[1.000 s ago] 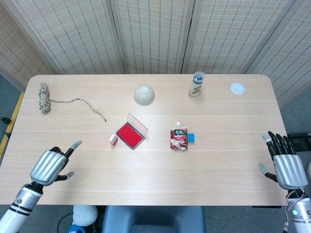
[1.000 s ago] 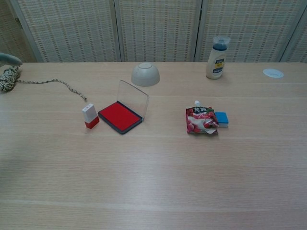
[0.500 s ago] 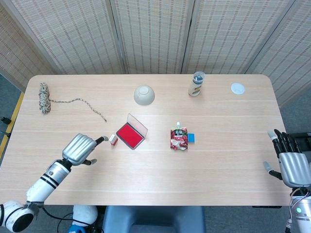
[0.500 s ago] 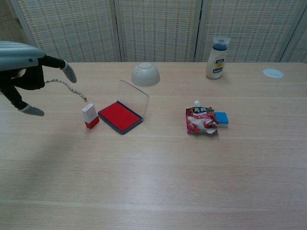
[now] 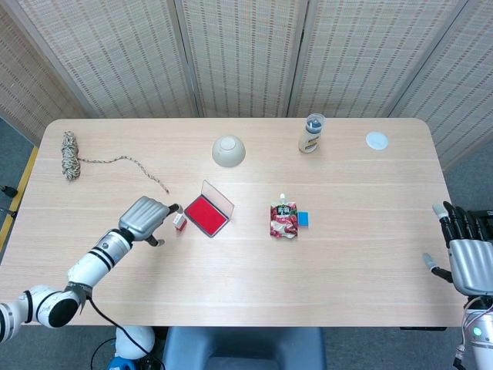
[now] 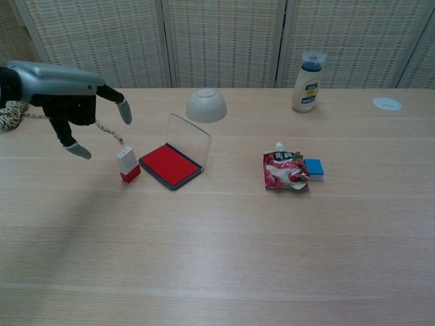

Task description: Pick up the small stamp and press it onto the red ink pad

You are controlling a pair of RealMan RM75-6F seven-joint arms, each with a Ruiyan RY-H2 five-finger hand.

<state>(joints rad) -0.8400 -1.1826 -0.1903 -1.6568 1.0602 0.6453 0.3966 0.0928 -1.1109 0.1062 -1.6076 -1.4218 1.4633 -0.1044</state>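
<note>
Left hand (image 6: 68, 102): fingers spread, empty — just left of small stamp (image 6: 127, 164).
Right hand (image 5: 468, 258): head view only — fingers apart, empty, far right of stamp.
Red ink pad (image 6: 170, 164): lid open, beside stamp.

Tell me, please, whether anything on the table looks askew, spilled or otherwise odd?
The bowl lies upside down at the back, and the pouch lies flat beside a blue block. Nothing looks spilled. The stamp stands upright next to the open ink pad.

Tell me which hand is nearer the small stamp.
Left. The left hand hovers just beside the small stamp, open; the right hand is up above the table's right edge.
</note>
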